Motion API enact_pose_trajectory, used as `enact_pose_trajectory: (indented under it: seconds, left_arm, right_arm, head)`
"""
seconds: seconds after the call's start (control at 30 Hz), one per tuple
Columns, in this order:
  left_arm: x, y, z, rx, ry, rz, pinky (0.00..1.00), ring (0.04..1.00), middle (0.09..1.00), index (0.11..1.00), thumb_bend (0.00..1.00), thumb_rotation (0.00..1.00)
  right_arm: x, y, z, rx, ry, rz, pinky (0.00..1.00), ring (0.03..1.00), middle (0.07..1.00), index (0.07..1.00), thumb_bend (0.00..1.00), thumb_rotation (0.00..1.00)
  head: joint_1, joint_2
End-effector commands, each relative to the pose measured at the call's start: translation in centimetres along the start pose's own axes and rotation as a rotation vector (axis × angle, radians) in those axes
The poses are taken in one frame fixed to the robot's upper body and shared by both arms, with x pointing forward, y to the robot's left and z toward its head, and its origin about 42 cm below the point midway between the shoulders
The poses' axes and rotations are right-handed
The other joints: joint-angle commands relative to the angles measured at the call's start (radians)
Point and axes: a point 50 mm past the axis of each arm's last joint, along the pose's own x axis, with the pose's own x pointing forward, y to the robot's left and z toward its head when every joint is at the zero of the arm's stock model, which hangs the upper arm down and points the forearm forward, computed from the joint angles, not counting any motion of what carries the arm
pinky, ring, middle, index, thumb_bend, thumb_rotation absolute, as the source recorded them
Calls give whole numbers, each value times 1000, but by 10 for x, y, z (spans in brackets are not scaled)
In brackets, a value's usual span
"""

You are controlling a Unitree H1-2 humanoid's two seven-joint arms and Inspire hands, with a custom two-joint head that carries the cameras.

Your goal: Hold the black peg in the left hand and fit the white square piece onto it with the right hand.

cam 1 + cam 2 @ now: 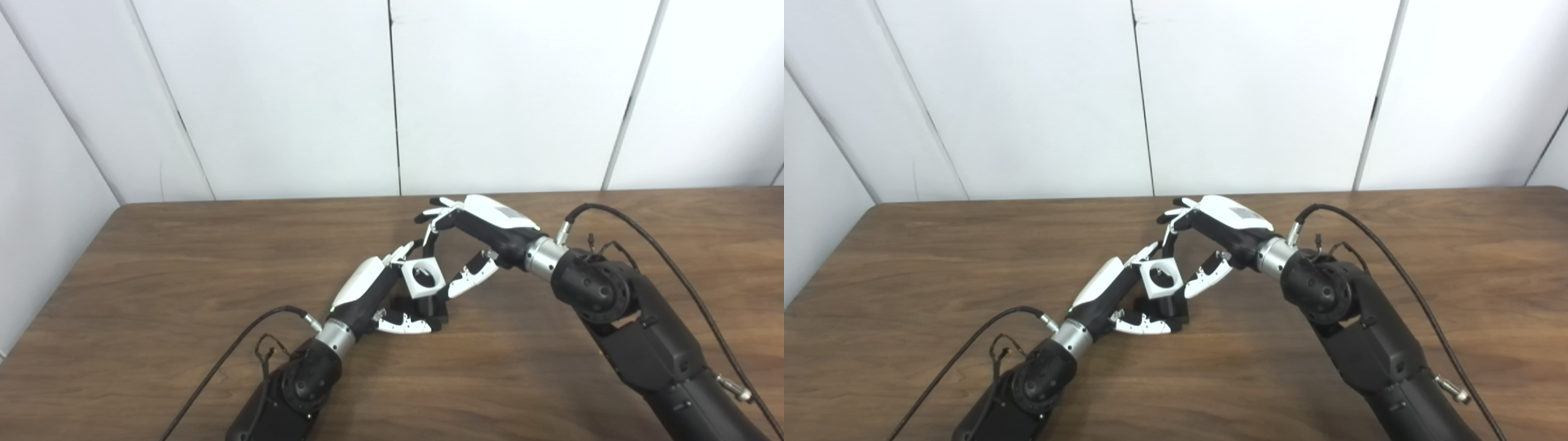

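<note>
Black peg (436,308), base on table (153,257) mid-way between side edges, clamped by left hand (373,294), w/ white square piece (422,277) seated atop; right hand (471,236) thumb & finger still holding it: fitting apparently near done, next press down & withdraw.

The table (184,257) is wood-grained brown with a dull, smooth sheen. Both hands, left hand (373,294) and right hand (478,233), wear glossy white plastic shells over matt black parts, joined to the arms by bright metal wrist collars (542,257). The white square piece (422,277) looks like smooth matt plastic (its hole shadowed). The black peg (436,309) seems matt, though it is hard to see.
</note>
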Motion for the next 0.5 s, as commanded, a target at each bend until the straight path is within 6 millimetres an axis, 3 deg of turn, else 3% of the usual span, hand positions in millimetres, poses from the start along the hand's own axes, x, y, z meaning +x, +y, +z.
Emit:
enact_pose_trajectory:
  seconds: [0.0,0.47]
  left_arm:
    - [0,-5,-2,46,37,-52,1000,1000,1000,493,523,72]
    - [-4,-2,-2,52,47,-49,1000,1000,1000,493,523,73]
  right_arm:
    - [10,-25,17,-52,-73,-61,1000,995,873,481,521,144]
    - [3,-33,9,-112,-67,-24,1000,985,865,481,522,141]
  head:
    - [1,1]
    - [-19,12]
